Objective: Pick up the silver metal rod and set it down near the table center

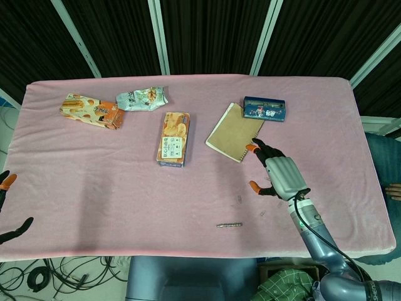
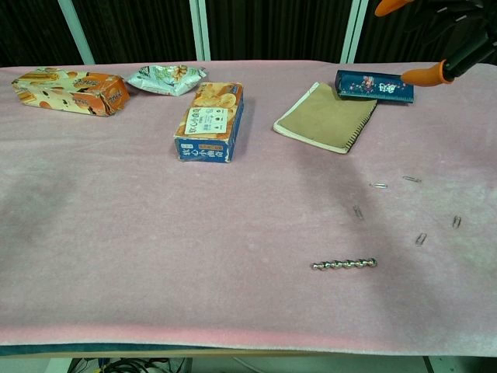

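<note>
The silver metal rod [image 1: 229, 224] [image 2: 345, 264] is a short twisted bar lying flat on the pink table near its front edge, right of center. My right hand [image 1: 274, 170] [image 2: 446, 35] hovers above the table behind and to the right of the rod, fingers spread, holding nothing. My left hand [image 1: 7, 210] shows only as dark fingers with orange tips at the far left edge of the head view, over the table's left side, fingers apart and empty.
A blue-and-orange biscuit box [image 1: 173, 138] [image 2: 211, 122] lies mid-table. A tan notebook [image 1: 234, 132] [image 2: 326, 117] and a blue case [image 1: 264, 108] [image 2: 374, 85] lie at the back right. An orange packet [image 1: 91, 111] and a silver pouch [image 1: 142, 98] sit back left. Several paper clips [image 2: 419, 238] lie right of the rod.
</note>
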`<state>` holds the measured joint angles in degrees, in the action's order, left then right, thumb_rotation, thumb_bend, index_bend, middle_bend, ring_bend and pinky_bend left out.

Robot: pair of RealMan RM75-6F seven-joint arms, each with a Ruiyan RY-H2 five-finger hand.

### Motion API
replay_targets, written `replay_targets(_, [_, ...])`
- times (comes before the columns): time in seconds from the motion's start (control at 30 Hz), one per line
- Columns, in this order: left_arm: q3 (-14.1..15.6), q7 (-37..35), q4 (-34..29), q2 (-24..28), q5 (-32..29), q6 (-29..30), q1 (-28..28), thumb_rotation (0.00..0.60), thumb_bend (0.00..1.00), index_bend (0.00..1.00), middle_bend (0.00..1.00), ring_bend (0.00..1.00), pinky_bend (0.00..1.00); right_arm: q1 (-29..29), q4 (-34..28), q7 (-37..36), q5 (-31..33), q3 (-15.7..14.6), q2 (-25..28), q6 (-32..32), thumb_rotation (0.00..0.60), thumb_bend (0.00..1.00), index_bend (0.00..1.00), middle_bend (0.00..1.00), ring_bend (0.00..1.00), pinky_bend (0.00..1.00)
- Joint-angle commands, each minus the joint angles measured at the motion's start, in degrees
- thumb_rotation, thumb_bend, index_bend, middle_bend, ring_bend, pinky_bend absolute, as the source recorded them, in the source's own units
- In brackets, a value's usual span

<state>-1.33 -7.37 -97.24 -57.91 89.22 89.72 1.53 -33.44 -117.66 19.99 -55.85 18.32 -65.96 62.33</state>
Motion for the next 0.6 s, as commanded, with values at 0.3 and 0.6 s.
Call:
replay_targets(0.3, [-0.1, 0.8, -0.4, -0.1, -0.3, 0.5, -0.3, 0.600, 0.22, 0.05, 0.00, 0.00, 0.00, -1.4, 0.0, 0.8, 1.7, -1.0, -1.4, 1.0, 0.600, 0.23, 0.17, 0.02, 0.12, 0.17])
replay_targets(0.6, [-0.2, 0.9, -0.5, -0.3, -0.2, 0.7, -0.3, 0.600, 0.22, 0.05, 0.00, 0.00, 0.00, -2.1, -0.1, 3.0, 2.1, -3.1, -3.6, 2.3, 0.600, 0.23, 0.21, 0.02, 0.12, 0.17])
